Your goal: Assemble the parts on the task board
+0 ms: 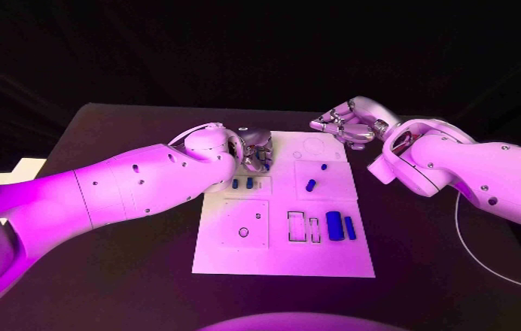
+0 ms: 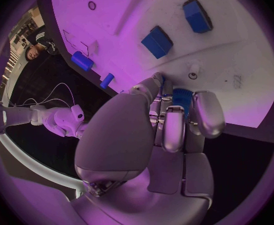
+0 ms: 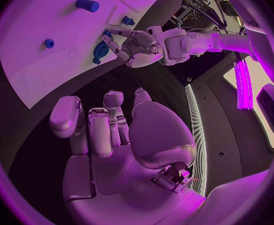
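The white task board (image 1: 282, 259) lies in the middle of the table. My left hand (image 1: 256, 150) is at its far left corner, fingers curled down onto it. In the left wrist view my left hand (image 2: 168, 120) grips a blue part (image 2: 182, 97) between its fingertips, pressed against the task board (image 2: 237, 45). The right wrist view also shows my left hand (image 3: 139, 46) with that blue part (image 3: 101, 50) at its fingertips. My right hand (image 1: 349, 126) hovers off the board's far right corner and holds nothing; its fingers (image 3: 105, 125) are mostly closed.
Two small blue parts (image 1: 242, 183) lie just in front of my left hand, two more (image 1: 312, 185) mid-board, and two long blue blocks (image 1: 339, 226) beside outlined slots (image 1: 299, 226). A white cable (image 1: 478, 248) curves over the table at the right.
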Action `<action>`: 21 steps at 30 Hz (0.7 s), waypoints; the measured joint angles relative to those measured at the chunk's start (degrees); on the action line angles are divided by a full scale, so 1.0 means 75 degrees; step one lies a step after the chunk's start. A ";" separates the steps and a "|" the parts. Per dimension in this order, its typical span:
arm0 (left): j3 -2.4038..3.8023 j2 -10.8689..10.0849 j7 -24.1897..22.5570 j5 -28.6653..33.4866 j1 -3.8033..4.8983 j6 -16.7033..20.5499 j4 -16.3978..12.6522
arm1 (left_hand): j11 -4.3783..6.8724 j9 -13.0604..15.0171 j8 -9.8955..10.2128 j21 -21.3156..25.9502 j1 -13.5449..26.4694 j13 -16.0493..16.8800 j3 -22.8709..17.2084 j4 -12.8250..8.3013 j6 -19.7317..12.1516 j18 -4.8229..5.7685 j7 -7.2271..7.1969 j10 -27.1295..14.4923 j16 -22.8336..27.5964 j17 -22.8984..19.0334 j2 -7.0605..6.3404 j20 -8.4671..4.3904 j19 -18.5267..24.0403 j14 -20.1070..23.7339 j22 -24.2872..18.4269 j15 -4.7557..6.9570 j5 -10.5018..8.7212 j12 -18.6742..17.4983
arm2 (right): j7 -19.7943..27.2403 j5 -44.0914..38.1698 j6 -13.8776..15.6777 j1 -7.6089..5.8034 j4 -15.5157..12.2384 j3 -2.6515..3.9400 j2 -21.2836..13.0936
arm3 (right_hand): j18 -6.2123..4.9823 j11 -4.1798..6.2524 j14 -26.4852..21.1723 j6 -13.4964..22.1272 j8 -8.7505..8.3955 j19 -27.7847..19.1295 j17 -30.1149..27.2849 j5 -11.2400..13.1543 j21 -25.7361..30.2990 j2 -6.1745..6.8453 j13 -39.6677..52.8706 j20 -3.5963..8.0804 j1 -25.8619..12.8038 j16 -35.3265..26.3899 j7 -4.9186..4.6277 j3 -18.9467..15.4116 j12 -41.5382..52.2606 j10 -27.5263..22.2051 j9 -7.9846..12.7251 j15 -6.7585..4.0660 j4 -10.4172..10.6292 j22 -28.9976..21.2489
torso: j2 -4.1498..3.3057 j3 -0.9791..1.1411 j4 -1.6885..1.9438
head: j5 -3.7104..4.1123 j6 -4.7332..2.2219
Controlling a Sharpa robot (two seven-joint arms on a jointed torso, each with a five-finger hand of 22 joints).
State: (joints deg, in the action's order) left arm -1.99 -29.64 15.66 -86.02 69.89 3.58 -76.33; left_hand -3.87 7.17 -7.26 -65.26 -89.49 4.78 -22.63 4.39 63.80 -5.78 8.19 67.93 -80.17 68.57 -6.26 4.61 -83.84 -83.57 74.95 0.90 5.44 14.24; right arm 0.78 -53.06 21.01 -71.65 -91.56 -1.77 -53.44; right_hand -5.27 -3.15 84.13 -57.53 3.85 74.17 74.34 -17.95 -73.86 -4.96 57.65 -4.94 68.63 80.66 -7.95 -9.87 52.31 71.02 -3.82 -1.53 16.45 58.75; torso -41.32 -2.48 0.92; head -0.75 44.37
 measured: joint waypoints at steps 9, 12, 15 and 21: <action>0.0128 -0.0252 -0.0165 0.0052 -0.0007 0.0472 -0.0318 | 0.0016 -0.0073 0.0097 -0.0047 0.0204 0.0019 -0.0283 -0.0095 0.0025 -0.0001 0.0025 0.0093 0.0000 -0.0082 -0.0200 0.0000 0.0000 0.0000 -0.0001 0.0000 -0.0001 -0.0230 | 0.0006 0.0000 0.0000 0.0004 0.0002 0.0000 0.0000 | 0.0000 0.0000 0.0000 0.0000 0.0000 0.0000 0.0000 0.0000 -0.0003 0.0000 0.0000 0.0000 0.0000 0.0000 0.0000 0.0000 0.0000 0.0000 0.0000 0.0000 0.0000 0.0000 | 0.0004 0.0001 0.0007 | 0.0021 -0.0017; 0.0219 -0.0438 -0.0193 0.0141 0.0003 0.0586 -0.0503 | 0.0027 -0.0097 0.0132 -0.0047 0.0312 0.0012 -0.0345 -0.0108 0.0052 -0.0001 -0.0001 0.0103 0.0000 -0.0097 -0.0224 0.0000 0.0000 0.0000 -0.0001 0.0000 -0.0001 -0.0301 | 0.0006 0.0000 0.0000 0.0004 0.0003 0.0000 -0.0001 | 0.0000 0.0000 0.0000 0.0000 0.0000 0.0000 0.0000 0.0000 -0.0003 0.0000 0.0000 0.0000 0.0000 0.0000 0.0000 0.0000 0.0000 0.0000 0.0000 0.0000 0.0000 0.0000 | 0.0004 0.0004 0.0007 | 0.0022 -0.0026; 0.0276 -0.0664 -0.0213 0.0250 0.0020 0.0619 -0.0675 | 0.0034 -0.0130 0.0177 -0.0047 0.0389 -0.0003 -0.0415 -0.0115 0.0053 -0.0001 -0.0001 0.0112 0.0000 -0.0103 -0.0285 0.0000 0.0000 0.0000 -0.0001 0.0000 0.0001 -0.0414 | 0.0007 0.0000 0.0000 0.0005 0.0005 -0.0001 -0.0004 | 0.0000 0.0000 0.0000 0.0000 0.0000 0.0000 0.0000 0.0000 -0.0003 0.0000 -0.0001 0.0000 0.0000 0.0000 0.0000 0.0000 0.0000 0.0000 0.0000 0.0000 0.0000 0.0000 | 0.0009 0.0008 0.0007 | 0.0029 -0.0029; 0.0319 -0.1059 -0.0222 0.0467 0.0047 0.0567 -0.0885 | 0.0013 -0.0141 0.0208 -0.0082 0.0446 -0.0010 -0.0454 -0.0113 0.0053 -0.0001 0.0000 0.0144 0.0000 -0.0111 -0.0281 0.0000 0.0000 0.0000 -0.0002 0.0000 0.0001 -0.0457 | 0.0007 0.0001 0.0000 0.0005 0.0010 -0.0001 -0.0014 | 0.0000 0.0000 0.0000 0.0000 0.0000 0.0000 -0.0001 0.0000 -0.0003 0.0000 -0.0001 0.0000 0.0000 0.0000 0.0000 0.0000 0.0000 0.0000 0.0000 0.0000 0.0000 0.0000 | 0.0007 0.0007 0.0018 | 0.0053 -0.0035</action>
State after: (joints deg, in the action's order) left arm 0.41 -37.58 13.99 -82.52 70.24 7.83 -82.97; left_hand -3.77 6.11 -5.70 -65.87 -86.14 4.70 -26.04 3.54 64.19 -5.79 8.18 69.01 -80.17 67.74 -8.37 4.61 -83.84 -83.57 74.94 0.90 5.45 10.81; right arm 0.83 -53.05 21.01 -71.62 -91.49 -1.77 -53.55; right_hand -5.27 -3.16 84.13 -57.53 3.85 74.17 74.33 -17.95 -73.89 -4.95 57.64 -4.94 68.63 80.66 -7.95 -9.87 52.31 71.02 -3.82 -1.53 16.45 58.75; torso -41.26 -2.43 1.05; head -0.36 44.10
